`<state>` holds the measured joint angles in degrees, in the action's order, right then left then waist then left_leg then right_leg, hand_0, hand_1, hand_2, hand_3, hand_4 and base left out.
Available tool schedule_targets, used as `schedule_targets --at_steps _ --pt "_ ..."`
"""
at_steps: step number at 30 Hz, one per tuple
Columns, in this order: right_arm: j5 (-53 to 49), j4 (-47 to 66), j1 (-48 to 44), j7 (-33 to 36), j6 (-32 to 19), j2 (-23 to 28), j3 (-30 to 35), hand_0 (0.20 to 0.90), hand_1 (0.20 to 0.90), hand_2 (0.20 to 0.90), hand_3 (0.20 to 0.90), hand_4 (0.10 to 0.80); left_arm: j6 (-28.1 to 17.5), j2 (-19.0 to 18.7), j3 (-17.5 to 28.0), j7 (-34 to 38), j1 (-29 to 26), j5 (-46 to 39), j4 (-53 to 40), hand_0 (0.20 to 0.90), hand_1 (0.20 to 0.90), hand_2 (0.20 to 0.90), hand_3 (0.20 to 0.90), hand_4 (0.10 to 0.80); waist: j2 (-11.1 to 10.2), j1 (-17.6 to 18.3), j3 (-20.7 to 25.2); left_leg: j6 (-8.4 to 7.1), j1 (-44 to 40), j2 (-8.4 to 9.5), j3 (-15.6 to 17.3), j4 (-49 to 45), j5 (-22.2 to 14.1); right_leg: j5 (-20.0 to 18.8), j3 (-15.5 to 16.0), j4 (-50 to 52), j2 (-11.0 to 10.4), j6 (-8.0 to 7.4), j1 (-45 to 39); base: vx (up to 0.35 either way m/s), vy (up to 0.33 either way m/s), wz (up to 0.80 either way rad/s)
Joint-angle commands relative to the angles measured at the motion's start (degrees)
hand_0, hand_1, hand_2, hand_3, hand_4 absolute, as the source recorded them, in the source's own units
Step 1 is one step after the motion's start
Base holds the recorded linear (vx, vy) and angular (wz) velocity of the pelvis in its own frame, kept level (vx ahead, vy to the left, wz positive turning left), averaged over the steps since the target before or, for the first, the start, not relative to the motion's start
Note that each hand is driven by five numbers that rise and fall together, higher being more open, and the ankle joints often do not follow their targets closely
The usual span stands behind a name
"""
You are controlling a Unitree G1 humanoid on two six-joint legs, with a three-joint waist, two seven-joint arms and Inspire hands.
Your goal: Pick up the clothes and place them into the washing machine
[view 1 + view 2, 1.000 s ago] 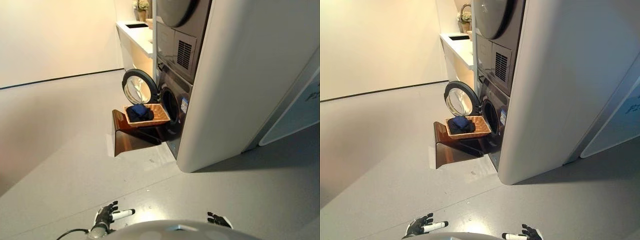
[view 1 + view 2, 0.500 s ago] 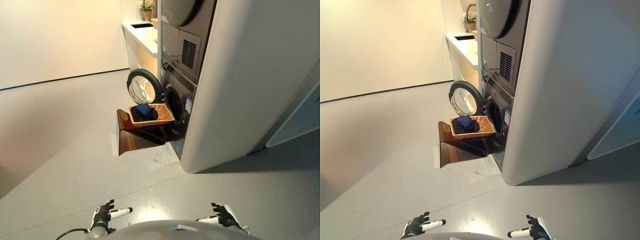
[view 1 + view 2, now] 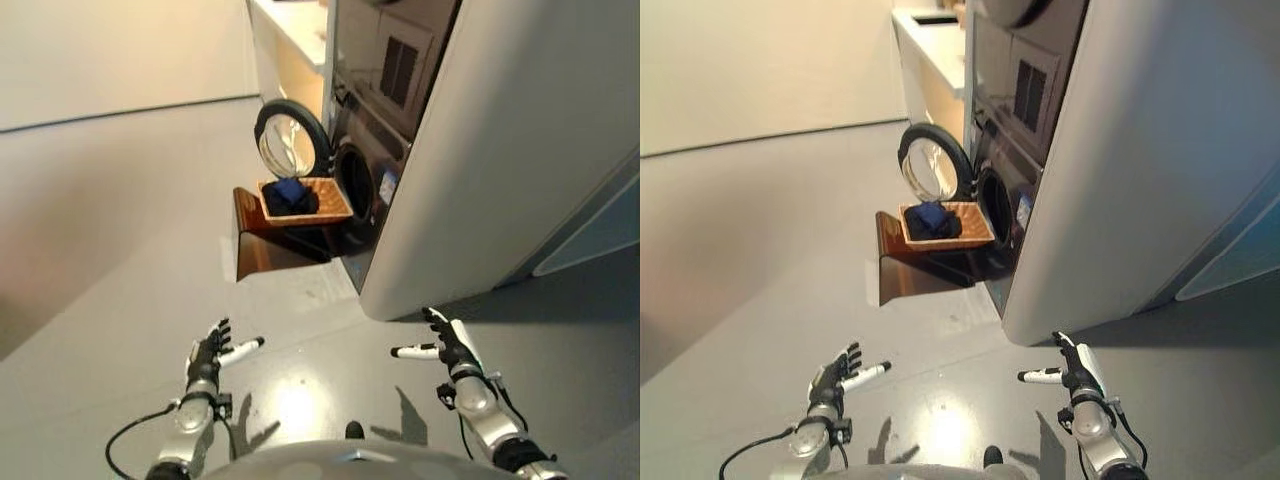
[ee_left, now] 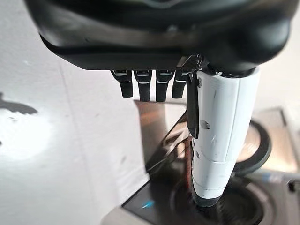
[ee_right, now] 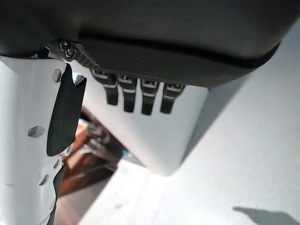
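**Both hands empty, clothes in the basket by the washer**

The biggest thing I see ahead is the tall white rounded cabinet panel [image 3: 520, 150] that encloses the laundry stack, standing on the plain grey floor [image 3: 110, 230]. Set into it is the dark grey front-loading washing machine [image 3: 375, 170], and its round glass-and-black door [image 3: 290, 140] is swung wide open toward my left. Beyond the machine I can make out a white countertop [image 3: 290, 30] running along the wall.

Just in front of the washer's opening sits a glossy brown curved stand [image 3: 262, 250]. On top of it rests a shallow woven wicker basket [image 3: 335, 205], and the dark blue clothes [image 3: 290, 195] lie bunched inside that basket, close beside the drum opening.

My left hand [image 3: 207, 354] hangs low over the floor, well apart from the stand, fingers straight and spread with the white-covered thumb pointing out; it holds nothing. My right hand [image 3: 450, 345] is at a similar height near the foot of the white panel, fingers likewise extended and apart, thumb stretched sideways, empty too. Both wrist views confirm straight fingers.
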<state>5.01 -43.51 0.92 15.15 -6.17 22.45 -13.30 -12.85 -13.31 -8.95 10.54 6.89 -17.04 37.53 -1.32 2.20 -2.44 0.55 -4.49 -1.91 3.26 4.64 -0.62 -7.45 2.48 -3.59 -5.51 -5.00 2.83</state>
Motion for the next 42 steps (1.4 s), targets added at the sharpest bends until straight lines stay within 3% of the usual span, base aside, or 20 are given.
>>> schedule_targets --at_steps 1,4,8,9,10,12,14,16,17,19,21,23,25,29,30,34,36,37,38,42 --pt "-0.88 5.24 -6.78 0.92 -4.13 2.68 0.93 0.9 0.9 0.9 0.9 0.8 -4.76 -4.59 2.2 1.87 -4.5 1.49 -8.04 0.9 0.9 0.9 0.9 0.8 -1.07 -0.6 -1.63 2.49 5.1 4.19 -1.64 -9.78 -7.42 6.84 -0.25 17.99 -2.36 -2.8 1.18 0.139 0.133 0.06" --pt "-1.96 7.98 -6.94 -0.42 -4.19 2.98 0.33 0.9 0.9 0.9 0.9 0.8 -3.48 -5.41 1.27 2.14 -5.05 3.12 -11.06 0.9 0.9 0.9 0.9 0.8 -0.6 0.67 -3.56 3.49 3.58 3.89 -3.04 -10.42 -8.29 4.73 -2.13 28.37 -0.46 -2.02 6.28 0.149 0.109 0.04" --pt "-3.81 8.76 -7.77 -1.47 -4.37 3.18 -0.12 0.9 0.9 0.9 0.9 0.8 -3.33 -5.38 0.62 1.84 -5.75 3.04 -12.41 0.9 0.9 0.9 0.9 0.8 -0.39 1.32 -4.38 3.34 2.54 3.7 -3.69 -10.81 -9.26 6.04 -2.07 28.22 0.07 -1.32 8.95 0.151 -0.021 0.15" --pt "-6.27 9.22 -9.62 -1.97 -4.38 3.22 -0.54 0.9 0.9 0.9 0.9 0.8 -3.62 -4.95 -0.35 1.51 -6.93 1.86 -13.61 0.9 0.9 0.9 0.9 0.8 -0.52 1.96 -5.06 2.57 -0.6 3.68 -4.02 -9.51 -10.88 5.83 0.76 19.4 -1.75 -1.38 12.31 0.262 -0.088 0.09" --pt "-6.3 9.2 -9.66 -1.99 -4.37 3.25 -0.54 0.9 0.9 0.9 0.9 0.8 -3.62 -4.94 -0.35 1.5 -6.95 1.84 -13.59 0.9 0.9 0.9 0.9 0.8 -0.32 2.05 -5.2 2.54 -0.83 3.46 -4.14 -9.44 -11.0 5.78 0.99 19.08 -1.58 -1.36 11.91 0.405 -0.161 0.01" --pt "-8.03 8.56 -11.46 -1.75 -4.46 2.68 -0.95 0.9 0.9 0.9 0.9 0.8 -3.86 -4.51 -0.9 1.44 -8.67 0.87 -13.63 0.9 0.9 0.9 0.9 0.8 -1.08 3.32 -5.63 0.88 -5.87 2.99 -4.5 -7.68 -13.13 -0.16 4.19 6.44 -2.76 -3.55 14.8 0.42 -0.213 -0.14" --pt "-8.48 8.35 -11.89 -1.66 -4.38 2.36 -1.02 0.9 0.9 0.9 0.9 0.8 -3.89 -4.11 -1.14 1.61 -9.54 0.58 -13.29 0.9 0.9 0.9 0.9 0.8 -0.76 3.85 -5.74 0.38 -7.56 2.1 -4.89 -7.35 -13.63 -1.99 4.4 3.23 -1.91 -4.1 15.35 0.296 -0.147 0.08" --pt "-8.49 7.63 -12.06 -1.44 -4.03 2.38 -1.39 0.9 0.9 0.9 0.9 0.8 -3.95 -3.43 -1.88 2.14 -10.48 0.14 -13.16 0.9 0.9 0.9 0.9 0.8 -0.57 4.94 -5.5 -0.51 -9.66 0.92 -5.63 -6.76 -13.92 -3.29 2.39 2.48 -1.03 -4.58 16.4 0.338 -0.213 0.23" --pt "-8.86 7.62 -11.06 -1.51 -4.1 2.52 -1.73 0.9 0.9 0.9 0.9 0.8 -4.01 -2.64 -2.96 3.0 -11.32 -0.13 -12.25 0.9 0.9 0.9 0.9 0.8 -0.24 6.66 -4.16 -1.75 -11.38 -1.08 -6.77 -6.6 -12.57 -3.17 -2.56 3.55 1.1 -3.35 15.64 0.429 -0.314 0.29" --pt "-9.23 7.93 -10.65 -1.53 -4.39 2.63 -2.23 0.9 0.9 0.9 0.9 0.8 -4.33 -1.37 -3.67 4.11 -11.69 -0.61 -12.03 0.9 0.9 0.9 0.9 0.8 0.75 7.0 -3.77 -2.86 -10.47 -2.81 -7.86 -8.98 -9.23 -3.18 -3.68 4.85 2.87 -2.48 15.51 0.329 -0.314 0.81" --pt "-10.39 7.83 -10.82 -1.81 -4.88 2.62 -2.91 0.9 0.9 0.9 0.9 0.8 -4.89 -0.74 -3.57 4.23 -11.8 -1.84 -12.19 0.9 0.9 0.9 0.9 0.8 1.47 7.15 -3.09 -4.14 -7.62 -4.27 -8.63 -16.91 -2.97 -1.99 -3.68 5.41 4.78 -0.67 14.23 0.311 -0.356 0.66" --pt "-11.21 7.61 -11.19 -1.92 -5.08 2.55 -3.31 0.9 0.9 0.9 0.9 0.8 -5.05 -0.62 -3.72 3.96 -12.35 -2.13 -12.25 0.9 0.9 0.9 0.9 0.8 1.3 6.94 -3.3 -4.1 -4.42 -4.11 -8.57 -23.45 -0.97 -0.97 -3.07 5.08 5.02 0.43 12.56 0.19 -0.226 -0.19" --pt "-11.95 6.92 -12.88 -1.68 -5.52 2.31 -4.73 0.9 0.9 0.9 0.9 0.8 -5.05 -0.49 -3.97 4.43 -13.35 -2.2 -11.44 0.9 0.9 0.9 0.9 0.8 0.07 5.38 -4.81 -3.79 2.97 -2.28 -8.34 -40.99 3.99 1.68 -3.11 3.6 5.7 3.19 6.56 0.274 -0.333 -0.33" --pt "-12.37 5.4 -15.69 -0.59 -5.12 1.87 -6.26 0.9 0.9 0.9 0.9 0.8 -5.03 -0.14 -3.33 5.61 -13.26 -3.48 -10.66 0.9 0.9 0.9 0.9 0.8 -1.11 3.19 -6.55 -3.09 9.13 -2.36 -6.42 -44.77 3.73 3.74 -3.9 3.78 5.82 4.4 2.75 0.259 -0.239 -0.13" --pt "-13.01 4.67 -17.35 0.13 -5.37 1.77 -6.39 0.9 0.9 0.9 0.9 0.8 -5.15 0.17 -3.16 6.48 -13.62 -3.71 -9.09 0.9 0.9 0.9 0.9 0.8 -2.01 2.51 -7.39 -2.67 14.6 -3.02 -3.59 -41.91 3.07 4.72 -3.91 3.6 5.26 4.47 0.92 0.126 -0.072 -0.08" --pt "-13.85 3.56 -19.14 1.05 -5.67 1.67 -6.66 0.9 0.9 0.9 0.9 0.8 -5.59 0.64 -3.98 7.97 -15.32 -4.31 -7.14 0.9 0.9 0.9 0.9 0.8 -2.2 1.68 -8.9 -3.27 20.58 -5.05 -0.08 -31.71 3.06 6.98 -3.7 4.04 5.02 4.25 -0.92 0.172 -0.027 -0.05" --pt "-13.81 3.44 -19.5 1.8 -5.67 1.85 -6.58 0.9 0.9 0.9 0.9 0.8 -5.71 0.85 -4.19 8.63 -15.88 -4.29 -6.15 0.9 0.9 0.9 0.9 0.8 -1.22 0.78 -9.02 -4.32 21.63 -5.27 0.29 -17.76 6.88 8.3 -3.91 3.53 5.84 3.59 -2.82 0.377 0.09 0.07" --pt "-13.34 3.73 -19.21 2.08 -5.63 1.92 -6.34 0.9 0.9 0.9 0.9 0.8 -5.5 1.09 -3.68 8.92 -15.78 -4.2 -6.07 0.9 0.9 0.9 0.9 0.8 -0.03 -0.49 -8.64 -5.3 21.73 -4.51 -0.85 -7.56 11.02 9.18 -4.75 2.43 7.07 3.22 -5.43 0.529 0.147 0.05" --pt "-13.45 3.66 -19.32 2.3 -5.71 1.79 -6.24 0.9 0.9 0.9 0.9 0.8 -5.43 1.3 -3.65 9.06 -15.77 -4.15 -5.7 0.9 0.9 0.9 0.9 0.8 0.36 -1.07 -8.28 -5.69 22.35 -4.14 -1.02 -2.58 12.15 10.1 -5.42 1.71 7.21 2.93 -7.11 0.526 0.161 -0.01" --pt "-14.64 0.93 -21.34 1.83 -5.5 1.13 -6.82 0.9 0.9 0.9 0.9 0.8 -5.92 1.89 -4.15 9.36 -16.76 -4.93 -4.05 0.9 0.9 0.9 0.9 0.8 1.11 -2.6 -6.87 -6.97 21.43 -4.66 0.39 -1.4 15.02 12.64 -8.13 0.15 5.62 1.94 -13.47 0.308 0.137 -0.32"
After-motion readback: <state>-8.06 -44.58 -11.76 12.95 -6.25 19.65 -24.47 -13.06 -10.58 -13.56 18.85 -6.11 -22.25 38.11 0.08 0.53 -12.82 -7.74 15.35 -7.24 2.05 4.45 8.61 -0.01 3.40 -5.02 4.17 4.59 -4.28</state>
